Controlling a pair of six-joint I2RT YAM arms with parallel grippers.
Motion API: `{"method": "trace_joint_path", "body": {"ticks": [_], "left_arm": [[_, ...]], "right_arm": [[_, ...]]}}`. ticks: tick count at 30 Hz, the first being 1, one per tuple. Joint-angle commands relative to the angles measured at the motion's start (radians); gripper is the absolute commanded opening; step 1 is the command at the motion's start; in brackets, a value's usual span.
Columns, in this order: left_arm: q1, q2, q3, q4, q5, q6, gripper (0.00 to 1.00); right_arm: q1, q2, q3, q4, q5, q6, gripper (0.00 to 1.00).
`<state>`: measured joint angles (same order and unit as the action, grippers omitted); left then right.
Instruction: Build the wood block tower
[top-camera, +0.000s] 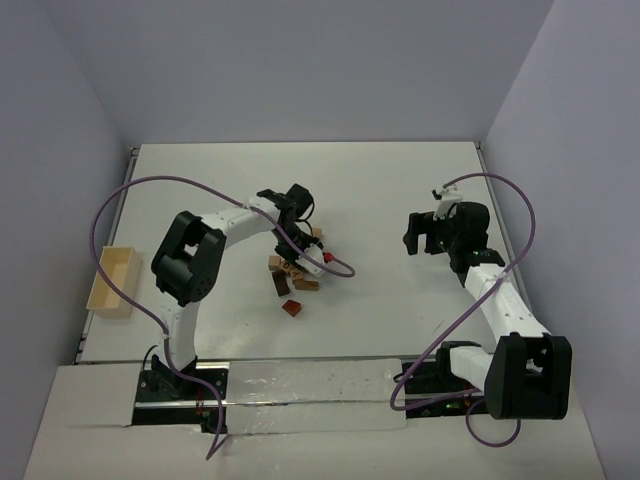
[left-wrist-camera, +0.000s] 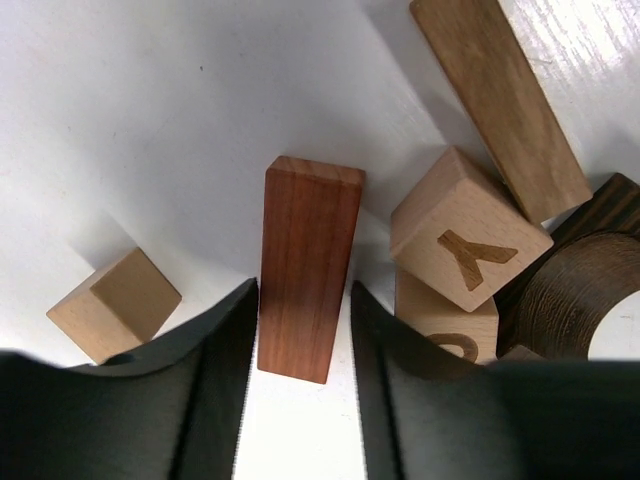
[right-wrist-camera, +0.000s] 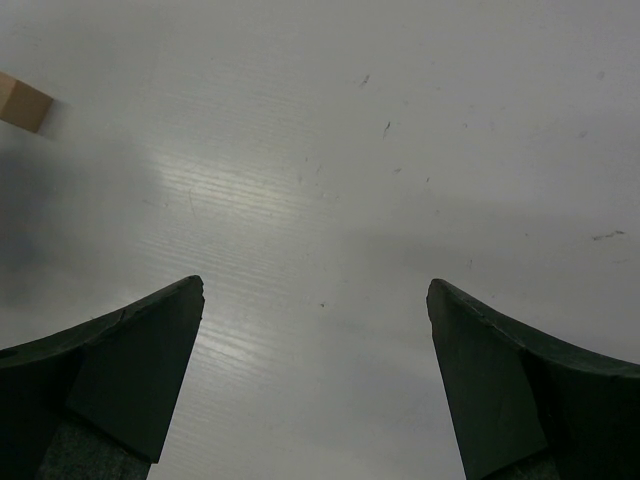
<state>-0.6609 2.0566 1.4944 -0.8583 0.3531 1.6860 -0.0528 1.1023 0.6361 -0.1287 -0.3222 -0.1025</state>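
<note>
White tabletop (top-camera: 400, 190), closed in by pale lilac walls (top-camera: 300, 60), with loose wooden blocks (top-camera: 295, 270) heaped near its middle.
The left hand (left-wrist-camera: 303, 290) pinches a reddish-brown block (left-wrist-camera: 308, 240) beside that heap. The right hand (right-wrist-camera: 315, 300) hangs spread wide over glossy white surface, well apart. A pale tray (top-camera: 112, 282) sits at the left edge.

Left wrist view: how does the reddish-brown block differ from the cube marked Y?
The reddish-brown block is dark, long and plain; the Y cube is pale, squat and lettered. The reddish-brown block sits between the fingers of the left gripper; the Y cube leans tilted on another lettered block outside them. Both are wood.
</note>
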Motion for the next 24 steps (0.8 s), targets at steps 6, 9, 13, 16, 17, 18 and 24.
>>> {"method": "trace_joint_path", "body": {"ticks": [6, 9, 13, 16, 17, 18, 24], "left_arm": [[-0.025, 0.031, -0.008, -0.065, -0.014, -0.021, 0.3], [-0.026, 0.037, 0.004, -0.068, -0.013, -0.1, 0.21], [-0.026, 0.072, 0.072, -0.09, 0.005, -0.322, 0.01], [-0.026, 0.078, 0.081, -0.088, 0.028, -0.472, 0.0], [-0.028, 0.069, 0.066, -0.064, 0.03, -0.511, 0.0], [-0.03, 0.051, 0.033, -0.041, 0.026, -0.58, 0.0], [-0.042, -0.011, -0.058, 0.05, 0.037, -0.774, 0.0]], "right_arm": [[0.001, 0.004, 0.054, 0.001, 0.003, -0.017, 1.0], [0.0, 0.003, 0.057, -0.002, 0.0, -0.017, 1.0], [-0.001, -0.004, 0.057, -0.005, -0.006, -0.017, 1.0], [0.001, -0.007, 0.057, -0.005, -0.006, -0.016, 1.0], [0.0, -0.009, 0.057, -0.005, -0.008, -0.016, 1.0], [-0.001, -0.009, 0.059, -0.005, -0.009, -0.016, 1.0], [0.001, -0.012, 0.06, -0.005, -0.011, -0.014, 1.0]]}}
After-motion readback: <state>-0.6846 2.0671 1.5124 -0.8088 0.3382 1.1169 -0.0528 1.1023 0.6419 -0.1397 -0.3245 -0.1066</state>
